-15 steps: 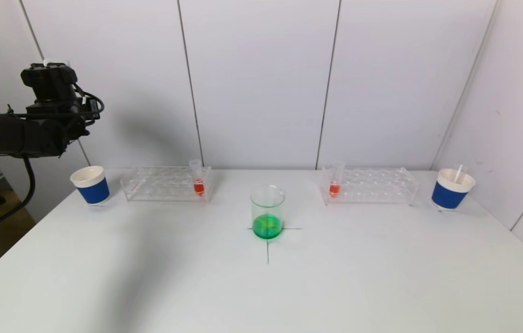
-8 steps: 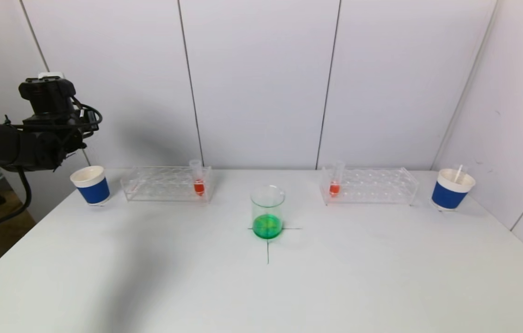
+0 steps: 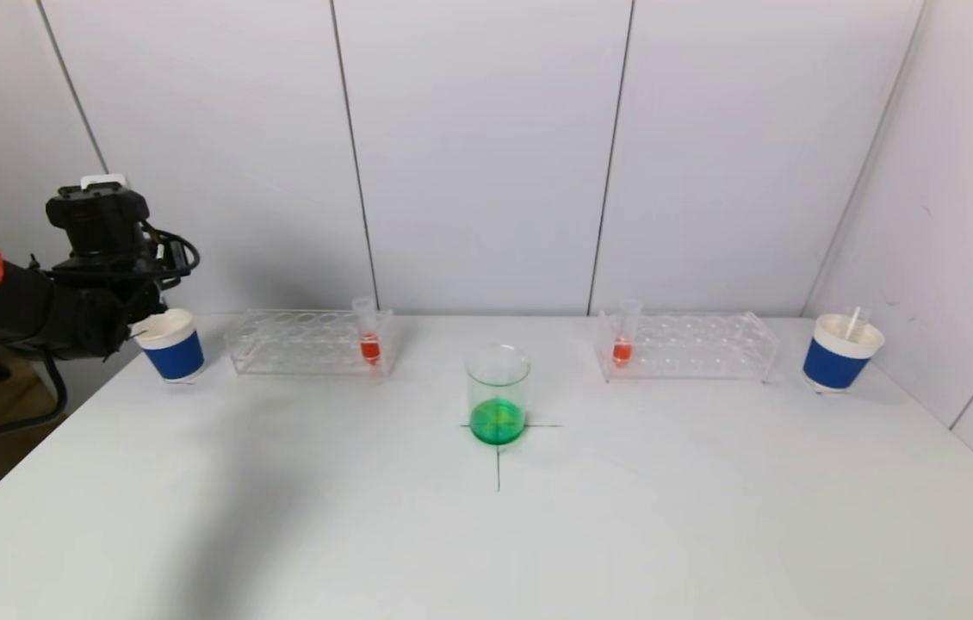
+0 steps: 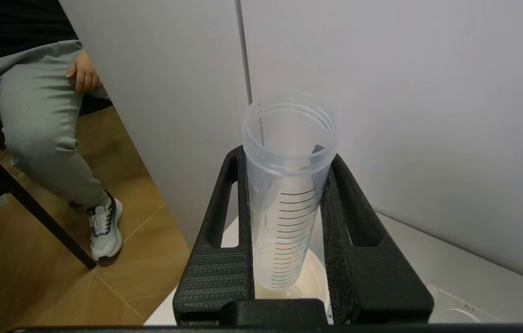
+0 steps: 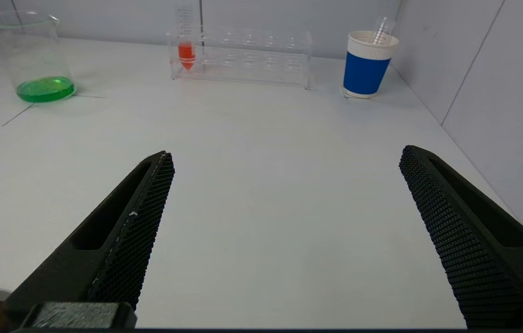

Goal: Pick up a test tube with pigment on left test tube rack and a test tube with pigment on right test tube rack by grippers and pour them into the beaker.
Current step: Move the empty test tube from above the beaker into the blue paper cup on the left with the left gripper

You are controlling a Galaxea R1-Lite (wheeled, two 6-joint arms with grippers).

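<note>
White table's left corner — left gripper (image 4: pixel 289 194) jaws clamped on empty test tube (image 4: pixel 289 185) above cup (image 3: pixel 168 343).

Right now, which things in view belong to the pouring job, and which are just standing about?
Job:
- left gripper, shut on empty test tube above left cup
- left rack's red tube
- right rack's red tube
- beaker
- right gripper, open
- right cup

Standing about:
- seated person
</note>
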